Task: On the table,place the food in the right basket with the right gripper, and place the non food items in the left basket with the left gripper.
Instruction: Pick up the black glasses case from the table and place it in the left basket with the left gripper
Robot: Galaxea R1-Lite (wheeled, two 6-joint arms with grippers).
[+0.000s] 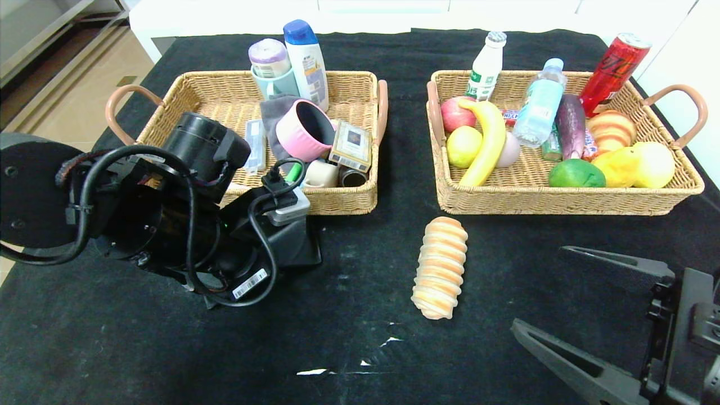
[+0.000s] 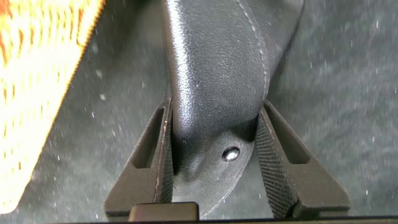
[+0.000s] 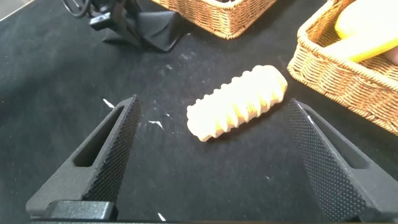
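Left wrist view: left end effector [image 2: 214, 168] clamps a black, grained, snap-buttoned glasses case [image 2: 217, 81]; right spread wide, empty.

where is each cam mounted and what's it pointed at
Head: above, facing down at the table, both baskets and both arms.
Left wrist: on the left arm, looking along the left gripper, jaws clamped on the glasses case.
Right wrist: on the right arm, facing the bread roll between open jaws of the right gripper.
Shared: the bread roll shows in head and right wrist views.
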